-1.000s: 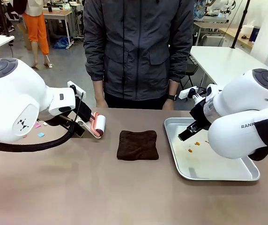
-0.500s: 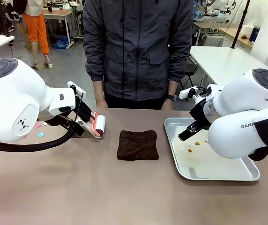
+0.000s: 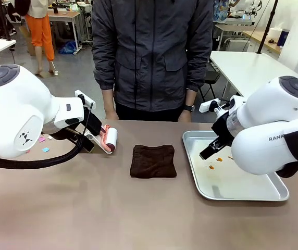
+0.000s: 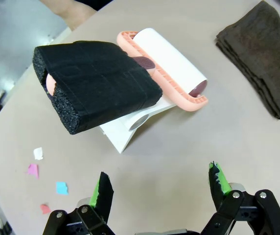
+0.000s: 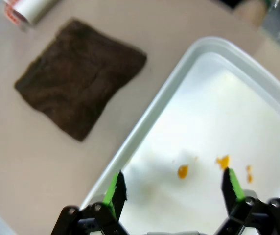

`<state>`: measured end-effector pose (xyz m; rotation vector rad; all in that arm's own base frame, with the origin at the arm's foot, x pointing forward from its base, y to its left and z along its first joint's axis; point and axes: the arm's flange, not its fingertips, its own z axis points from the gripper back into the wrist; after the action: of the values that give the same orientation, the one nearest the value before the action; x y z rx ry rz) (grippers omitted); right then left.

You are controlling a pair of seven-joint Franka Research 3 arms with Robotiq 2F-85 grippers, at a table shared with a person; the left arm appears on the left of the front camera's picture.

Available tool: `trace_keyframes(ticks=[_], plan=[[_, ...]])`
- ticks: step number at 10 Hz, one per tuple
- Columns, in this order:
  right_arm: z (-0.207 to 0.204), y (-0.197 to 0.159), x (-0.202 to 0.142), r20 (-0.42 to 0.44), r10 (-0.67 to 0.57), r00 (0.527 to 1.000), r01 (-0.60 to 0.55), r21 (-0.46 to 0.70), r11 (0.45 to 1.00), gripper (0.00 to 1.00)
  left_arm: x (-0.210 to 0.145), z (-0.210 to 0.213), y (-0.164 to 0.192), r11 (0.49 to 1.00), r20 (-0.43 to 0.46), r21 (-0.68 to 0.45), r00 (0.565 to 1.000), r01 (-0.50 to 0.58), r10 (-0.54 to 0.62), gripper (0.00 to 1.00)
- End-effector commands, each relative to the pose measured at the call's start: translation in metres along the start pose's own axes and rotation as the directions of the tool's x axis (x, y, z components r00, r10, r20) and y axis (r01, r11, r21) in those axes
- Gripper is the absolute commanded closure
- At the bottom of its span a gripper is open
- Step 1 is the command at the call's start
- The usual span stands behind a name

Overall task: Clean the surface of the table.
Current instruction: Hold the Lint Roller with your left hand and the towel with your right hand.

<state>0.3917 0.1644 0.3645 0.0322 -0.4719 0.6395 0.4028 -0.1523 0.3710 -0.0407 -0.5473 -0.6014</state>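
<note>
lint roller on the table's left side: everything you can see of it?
The lint roller lies on the tan table near its far edge, left of the folded brown cloth and apart from it. White roll in a salmon-pink plastic frame; handle wrapped in black foam. A white plastic piece sits under it, perhaps a stand. The open left gripper hangs above it, not touching.
</note>
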Motion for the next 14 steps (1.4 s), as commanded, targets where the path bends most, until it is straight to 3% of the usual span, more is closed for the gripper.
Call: trace_keyframes(ticks=[1, 2, 4, 5, 7, 9, 11, 12, 13, 14], plan=[[0.032, -0.008, 0.001, -0.121, -0.156, 0.980, 0.162, 0.040, 0.986, 0.00, -0.009, 0.023, 0.006, 0.995, -0.026, -0.091, 0.998, -0.050, 0.048, 0.00], [0.045, -0.016, -0.001, -0.163, -0.215, 0.963, 0.229, 0.073, 0.971, 0.00, -0.012, 0.037, 0.010, 0.981, -0.151, -0.100, 0.977, -0.163, 0.147, 0.00], [0.073, -0.033, -0.007, -0.227, -0.276, 0.934, 0.339, 0.315, 0.887, 0.00, -0.024, 0.064, 0.022, 0.925, -0.178, -0.261, 0.956, -0.276, 0.235, 0.00], [0.085, -0.045, -0.016, -0.247, -0.267, 0.932, 0.355, 0.456, 0.816, 0.00, -0.031, 0.078, 0.027, 0.888, -0.165, -0.370, 0.960, -0.273, 0.226, 0.00], [0.112, -0.074, -0.043, -0.252, -0.347, 0.904, 0.427, 0.594, 0.682, 0.00, -0.057, 0.113, 0.058, 0.755, -0.071, -0.616, 0.970, -0.226, 0.232, 0.00], [0.147, -0.099, -0.094, -0.176, -0.434, 0.883, 0.419, 0.712, 0.563, 0.00, -0.100, 0.145, 0.104, 0.653, 0.036, -0.726, 0.936, -0.217, 0.351, 0.00], [0.164, -0.122, -0.150, -0.106, -0.588, 0.802, 0.443, 0.766, 0.466, 0.00, -0.151, 0.156, 0.154, 0.576, 0.078, -0.764, 0.845, -0.290, 0.529, 0.00], [0.169, -0.139, -0.180, -0.064, -0.687, 0.724, 0.482, 0.759, 0.437, 0.00, -0.181, 0.155, 0.180, 0.529, 0.078, -0.775, 0.778, -0.346, 0.623, 0.00], [0.174, -0.157, -0.203, -0.016, -0.782, 0.623, 0.542, 0.730, 0.417, 0.00, -0.198, 0.152, 0.184, 0.485, 0.070, -0.782, 0.718, -0.392, 0.693, 0.00], [0.180, -0.173, -0.221, 0.013, -0.831, 0.556, 0.565, 0.727, 0.390, 0.00, -0.202, 0.150, 0.172, 0.431, 0.062, -0.794, 0.649, -0.429, 0.759, 0.00]])
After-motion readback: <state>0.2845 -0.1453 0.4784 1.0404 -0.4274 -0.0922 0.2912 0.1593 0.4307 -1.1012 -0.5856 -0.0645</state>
